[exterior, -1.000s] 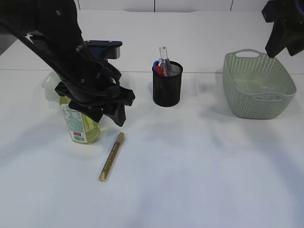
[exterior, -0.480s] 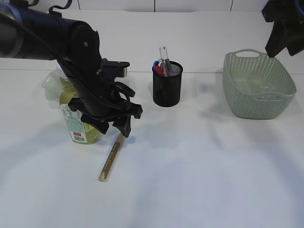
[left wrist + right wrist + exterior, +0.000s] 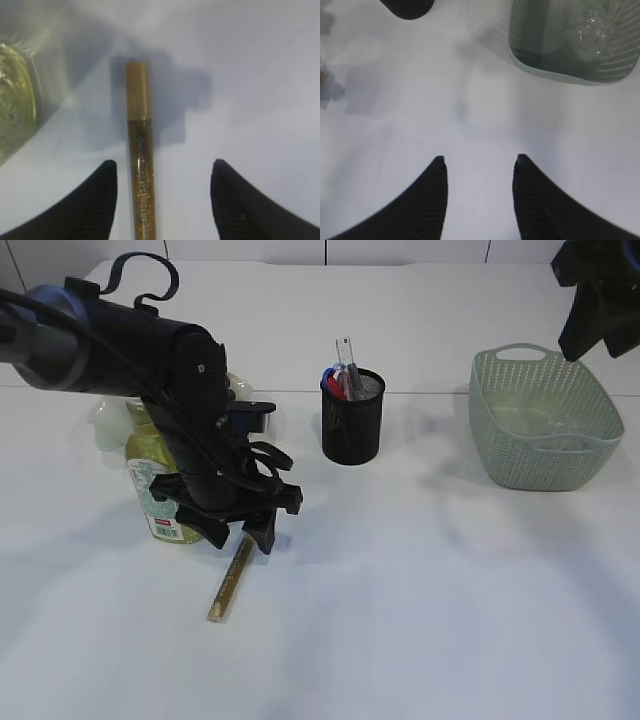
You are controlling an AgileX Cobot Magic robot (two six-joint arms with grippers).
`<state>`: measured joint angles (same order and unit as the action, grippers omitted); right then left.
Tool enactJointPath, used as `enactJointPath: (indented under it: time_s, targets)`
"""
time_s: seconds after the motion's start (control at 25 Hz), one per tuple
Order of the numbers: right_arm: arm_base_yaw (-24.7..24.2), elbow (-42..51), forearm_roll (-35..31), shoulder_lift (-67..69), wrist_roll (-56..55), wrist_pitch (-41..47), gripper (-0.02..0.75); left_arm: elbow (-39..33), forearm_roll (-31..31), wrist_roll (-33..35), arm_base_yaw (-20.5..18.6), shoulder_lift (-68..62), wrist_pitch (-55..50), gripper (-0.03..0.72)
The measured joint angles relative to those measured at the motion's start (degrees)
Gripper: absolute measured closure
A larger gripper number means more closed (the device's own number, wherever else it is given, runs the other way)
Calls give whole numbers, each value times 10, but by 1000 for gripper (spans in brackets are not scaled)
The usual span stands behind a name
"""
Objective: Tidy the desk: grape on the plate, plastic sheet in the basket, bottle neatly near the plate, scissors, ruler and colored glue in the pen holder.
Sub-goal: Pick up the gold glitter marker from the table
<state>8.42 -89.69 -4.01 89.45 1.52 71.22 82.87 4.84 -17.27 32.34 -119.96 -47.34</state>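
Gold glitter glue pen (image 3: 138,150), a slim tube with a plain gold cap, lies flat on the white desk (image 3: 420,590) directly beneath my left gripper (image 3: 236,530), just beside the upright yellow-green plastic bottle (image 3: 160,480). My left jaws stand wide apart and hold nothing. In the left wrist view the tube runs lengthwise between my two black fingertips (image 3: 97,200), its cap pointing away from the wrist, lying closer to the left-hand tip than to the other, so a straight descent should straddle it across its narrow width. My left arm is plainly the nearer one; my right gripper (image 3: 477,200) hangs open and empty far off, above the pale green woven basket (image 3: 540,420). The exterior view shows what my wrist camera cannot: the black mesh pen holder (image 3: 352,415), already holding some items, standing behind and to the right of the glue. Only the wrist view shows the tube's alignment within my jaws
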Motion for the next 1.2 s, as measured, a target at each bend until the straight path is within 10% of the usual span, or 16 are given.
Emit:
enactJointPath:
  time_s: [1.2]
  targets:
    - [0, 0, -3, 0, 0, 0, 387, 1, -15, -29, 0, -44, 1, 393]
